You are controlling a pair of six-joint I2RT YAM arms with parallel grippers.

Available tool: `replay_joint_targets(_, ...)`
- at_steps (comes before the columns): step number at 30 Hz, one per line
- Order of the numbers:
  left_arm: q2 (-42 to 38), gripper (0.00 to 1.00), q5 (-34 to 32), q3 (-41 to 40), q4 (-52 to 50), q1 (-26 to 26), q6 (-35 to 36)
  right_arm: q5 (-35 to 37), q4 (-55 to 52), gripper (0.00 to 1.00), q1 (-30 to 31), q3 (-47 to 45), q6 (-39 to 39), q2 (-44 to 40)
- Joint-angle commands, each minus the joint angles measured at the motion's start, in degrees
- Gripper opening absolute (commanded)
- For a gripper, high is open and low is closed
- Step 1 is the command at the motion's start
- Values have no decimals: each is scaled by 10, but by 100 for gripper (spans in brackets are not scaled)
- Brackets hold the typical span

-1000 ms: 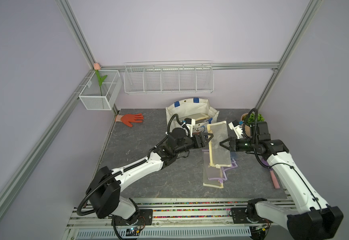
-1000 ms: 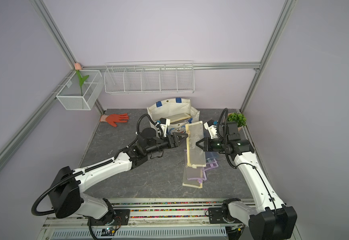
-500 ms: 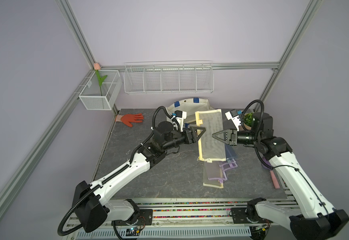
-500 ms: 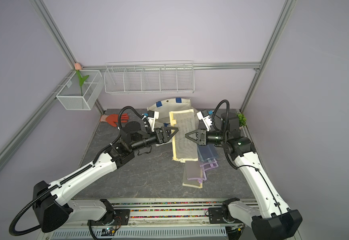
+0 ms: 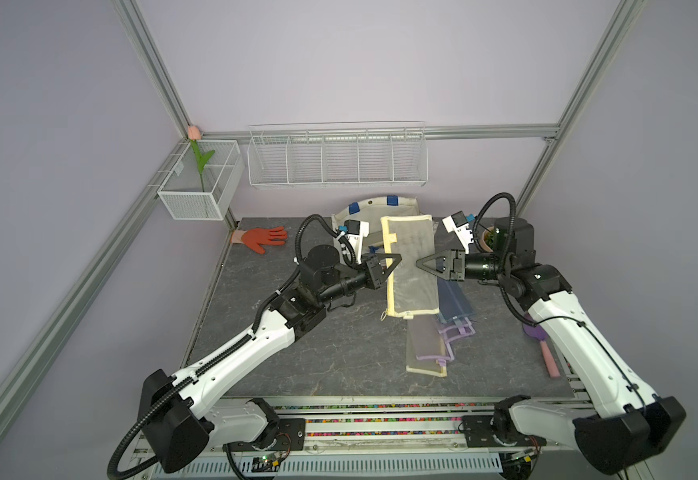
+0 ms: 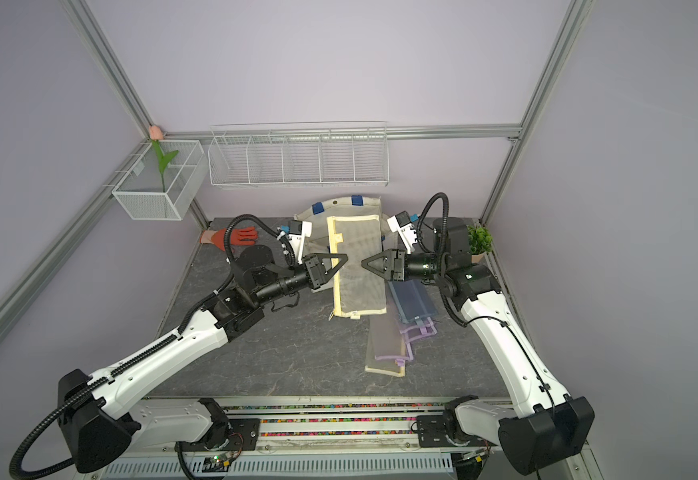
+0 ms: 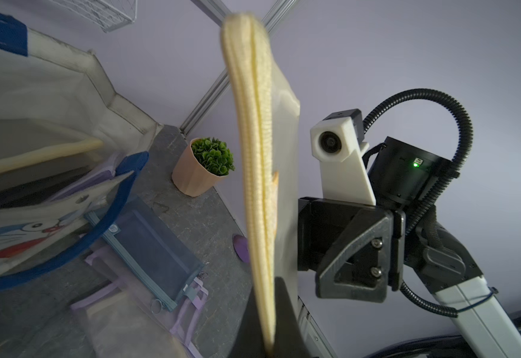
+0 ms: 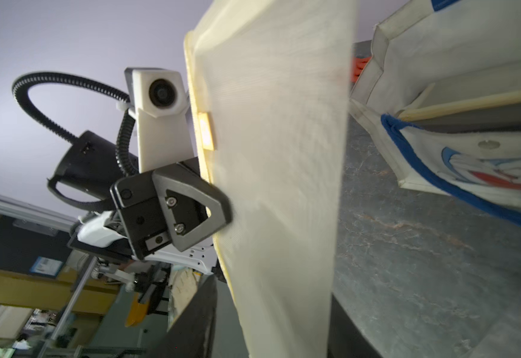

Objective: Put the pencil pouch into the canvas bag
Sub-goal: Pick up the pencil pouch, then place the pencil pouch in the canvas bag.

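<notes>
Far left on the counter (image 5: pixel 297 353): an orange glove (image 5: pixel 262 239), lying flat.

Next, the left gripper (image 5: pixel 396 258), fingers shut tight on one long yellow edge of the pencil pouch (image 5: pixel 411 266). Held up in the air, that pouch, standing on end above the counter. Mesh sides, yellow trim on three edges. In front of the canvas bag (image 5: pixel 364 210), not inside it.

Behind the pouch, at the back of the counter, the canvas bag, cream-white with blue handles, mouth open. From the left wrist, a blue and white cartoon cat face on its front.

On the pouch's other long edge, the right gripper (image 5: pixel 420 262). Fingers spread apart, one on each side of the pouch, not squeezing it.

Lower down, flat on the counter: a blue mesh pouch (image 5: pixel 455 303) and a purple-trimmed pouch (image 5: pixel 426 340), the blue one partly on top of the purple one.

Far right, near the back corner: a small green plant (image 6: pixel 479 237) in a peach pot.
</notes>
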Motion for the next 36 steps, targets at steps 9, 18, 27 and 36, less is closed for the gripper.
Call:
replay_joint_targets(9,182,0,-269,458,-418,27,479,144,-171,96,-3,31,-73,21)
replay_joint_targets(18,445,0,-445,776,-481,16,737,181,-210,98,-36,14,-77,8)
replay_joint_targets(27,480,0,-439,684,-392,12,782,187,-219,98,-80,-3,-85,8)
replay_joint_targets(36,531,0,-421,640,-357,26,771,197,-220,98,-88,-7,-93,20)
